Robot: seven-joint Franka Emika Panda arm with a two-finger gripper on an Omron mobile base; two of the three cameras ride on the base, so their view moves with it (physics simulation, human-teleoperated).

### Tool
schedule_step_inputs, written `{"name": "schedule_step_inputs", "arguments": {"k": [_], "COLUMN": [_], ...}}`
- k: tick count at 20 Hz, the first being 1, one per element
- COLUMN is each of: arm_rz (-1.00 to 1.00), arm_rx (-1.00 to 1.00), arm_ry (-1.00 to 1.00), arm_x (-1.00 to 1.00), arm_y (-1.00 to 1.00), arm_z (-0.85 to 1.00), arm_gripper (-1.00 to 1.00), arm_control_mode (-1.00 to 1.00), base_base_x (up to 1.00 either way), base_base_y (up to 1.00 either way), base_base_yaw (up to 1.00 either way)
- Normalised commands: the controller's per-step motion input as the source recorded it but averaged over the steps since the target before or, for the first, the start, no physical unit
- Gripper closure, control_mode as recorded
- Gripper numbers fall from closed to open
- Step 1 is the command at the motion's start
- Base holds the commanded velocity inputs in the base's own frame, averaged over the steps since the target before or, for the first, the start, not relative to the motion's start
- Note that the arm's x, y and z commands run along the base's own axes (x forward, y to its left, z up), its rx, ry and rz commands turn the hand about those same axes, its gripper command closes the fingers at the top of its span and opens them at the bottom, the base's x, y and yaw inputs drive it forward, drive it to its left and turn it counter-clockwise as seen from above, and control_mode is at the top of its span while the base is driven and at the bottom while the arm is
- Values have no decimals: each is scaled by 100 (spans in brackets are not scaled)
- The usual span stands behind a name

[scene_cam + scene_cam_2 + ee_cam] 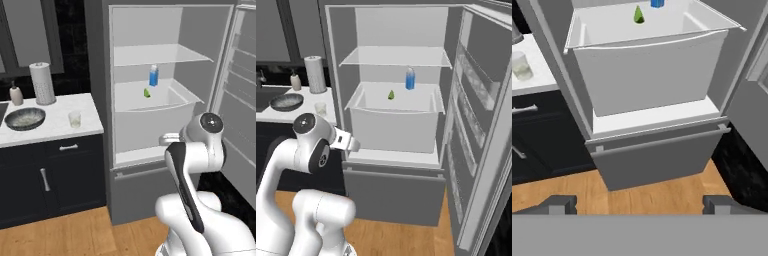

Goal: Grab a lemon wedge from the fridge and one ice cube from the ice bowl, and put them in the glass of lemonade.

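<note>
Tool jaws wide apart, nothing between them, aimed at the open fridge from low in front of its drawer. Lemon wedge sits up ahead of the tool in the white bin, just beside the blue bottle. Off to the tool's left, on the bench: glass of lemonade, ice bowl further left, paper towel roll behind them.

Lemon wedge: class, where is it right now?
The lemon wedge lies inside the open fridge, on the white drawer-top shelf, just below-left of the blue bottle in both base views.
</note>
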Motion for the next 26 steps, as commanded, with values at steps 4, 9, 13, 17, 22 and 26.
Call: {"name": "schedule_step_inputs", "arguments": {"k": [4, 9, 13, 17, 22, 26], "arm_rz": [0, 0, 0, 0, 0, 0], "arm_rx": [0, 0, 0, 0, 0, 0], "arm_ry": [0, 0, 0, 0, 0, 0], "arm_x": [0, 0, 0, 0, 0, 0], "arm_y": [0, 0, 0, 0, 0, 0], "arm_z": [0, 0, 0, 0, 0, 0], "arm_gripper": [-100, -100, -100, -100, -100, -100], "arm_control_mode": [100, 100, 100, 100, 100, 100], "base_base_x": [0, 24, 61, 74, 73, 66], "base_base_y": [-63, -29, 0, -10, -27, -35], "base_base_yaw": [8, 16, 18, 13, 9, 9]}}
